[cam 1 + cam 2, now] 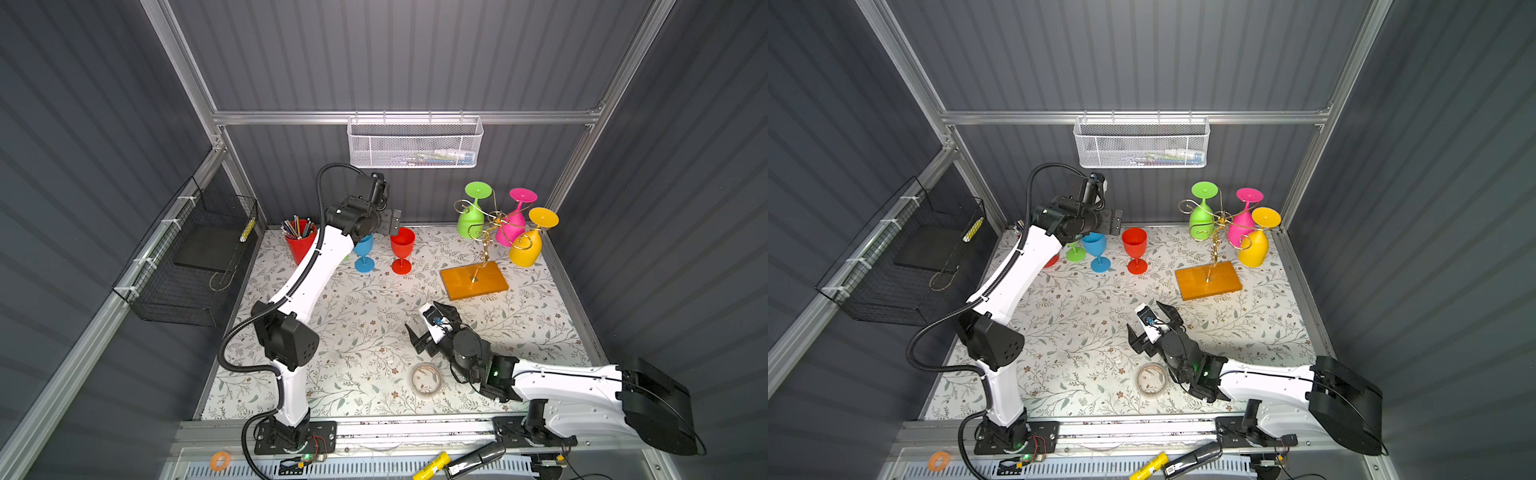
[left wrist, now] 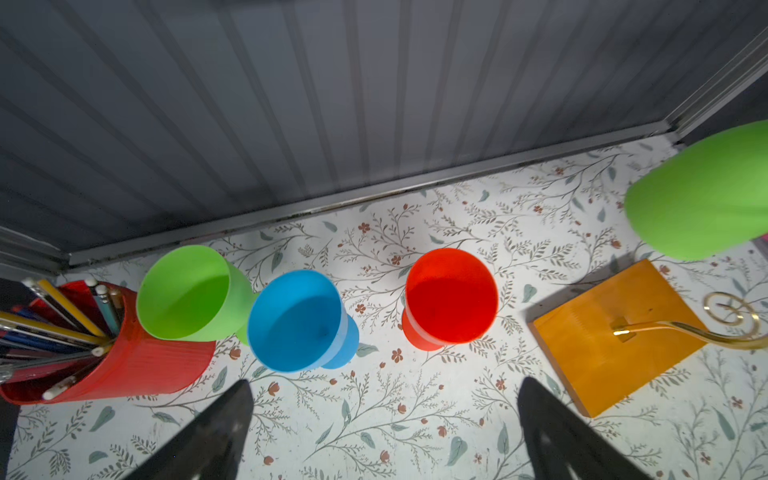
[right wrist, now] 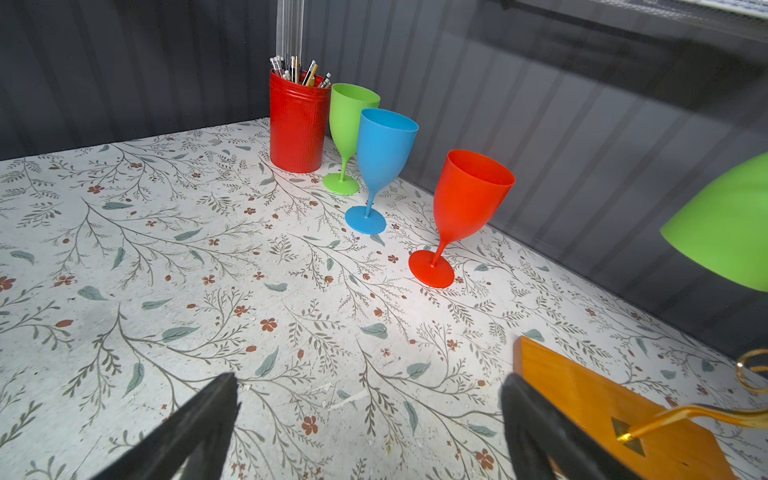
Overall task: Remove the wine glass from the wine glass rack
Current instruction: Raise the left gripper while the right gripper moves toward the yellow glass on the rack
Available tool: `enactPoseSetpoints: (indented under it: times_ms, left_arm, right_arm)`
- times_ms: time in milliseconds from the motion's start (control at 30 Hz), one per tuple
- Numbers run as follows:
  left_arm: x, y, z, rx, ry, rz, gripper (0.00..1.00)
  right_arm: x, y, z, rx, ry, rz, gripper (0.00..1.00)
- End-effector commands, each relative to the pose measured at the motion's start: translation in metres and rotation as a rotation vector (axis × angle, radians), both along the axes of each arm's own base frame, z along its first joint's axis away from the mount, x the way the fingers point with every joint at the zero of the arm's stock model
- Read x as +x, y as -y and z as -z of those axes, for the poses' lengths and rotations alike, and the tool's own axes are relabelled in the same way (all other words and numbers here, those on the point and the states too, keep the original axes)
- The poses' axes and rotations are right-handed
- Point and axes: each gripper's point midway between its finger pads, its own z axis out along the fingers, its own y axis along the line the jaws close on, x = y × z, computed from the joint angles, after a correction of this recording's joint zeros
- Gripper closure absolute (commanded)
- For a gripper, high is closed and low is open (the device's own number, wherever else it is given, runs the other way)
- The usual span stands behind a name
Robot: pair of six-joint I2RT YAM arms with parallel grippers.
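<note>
The gold wire wine glass rack [image 1: 492, 222] [image 1: 1219, 222] stands on its orange-brown base [image 1: 473, 281] [image 2: 615, 332] [image 3: 590, 399] at the back right. Three wine glasses hang upside down on it: green [image 1: 469, 222] [image 2: 706, 195], pink [image 1: 512, 229] and yellow [image 1: 527, 247]. My left gripper [image 1: 390, 222] [image 2: 386, 386] is open and empty, hovering above the upright blue glass [image 1: 364, 249] and red glass [image 1: 402, 246], left of the rack. My right gripper [image 1: 424, 319] [image 3: 370, 384] is open and empty, well above the table in front of the base.
A second green glass [image 1: 1075, 251] [image 2: 187, 291] and a red pencil cup [image 1: 300, 245] stand by the back wall. A tape roll [image 1: 426, 379] lies near the front. A white mesh basket [image 1: 415, 143] hangs behind, and a black wire basket [image 1: 195, 257] hangs on the left wall.
</note>
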Motion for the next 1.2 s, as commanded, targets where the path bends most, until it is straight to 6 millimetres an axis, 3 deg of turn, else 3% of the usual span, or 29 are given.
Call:
enactPoseSetpoints:
  times_ms: [0,200,400,500,533,667,833,1000,1167]
  left_arm:
    - [-0.018,-0.003,-0.008,-0.019,0.022,-0.001,0.00]
    - [-0.067,-0.013,-0.011,-0.043,0.022,0.074,0.00]
    - [-0.105,-0.019,-0.013,-0.053,0.100,0.188,0.00]
    - [-0.117,-0.018,-0.015,-0.077,0.171,0.243,0.00]
    - [-0.120,-0.018,-0.004,-0.074,0.167,0.254,0.00]
    - [-0.132,-0.014,0.003,-0.094,0.169,0.305,0.00]
    - [-0.149,-0.002,0.018,0.001,0.192,0.347,0.00]
    - [-0.159,0.012,0.030,0.057,0.228,0.396,0.00]
    - [-0.171,0.023,0.029,0.062,0.275,0.446,0.00]
  right_arm:
    - [-0.001,0.004,-0.014,0.046,0.017,0.009,0.02]
    - [0.001,0.015,-0.021,0.041,0.041,0.055,0.02]
    - [0.002,0.024,-0.063,0.080,0.021,0.088,0.04]
    - [0.003,0.030,-0.095,0.119,0.007,0.115,0.05]
    - [0.004,0.031,-0.104,0.130,0.003,0.122,0.05]
    - [0.009,0.044,-0.141,0.171,-0.016,0.163,0.05]
    - [0.024,0.079,-0.175,0.250,-0.060,0.253,0.05]
    - [0.037,0.137,-0.212,0.373,-0.093,0.363,0.05]
    - [0.049,0.187,-0.230,0.429,-0.160,0.475,0.06]
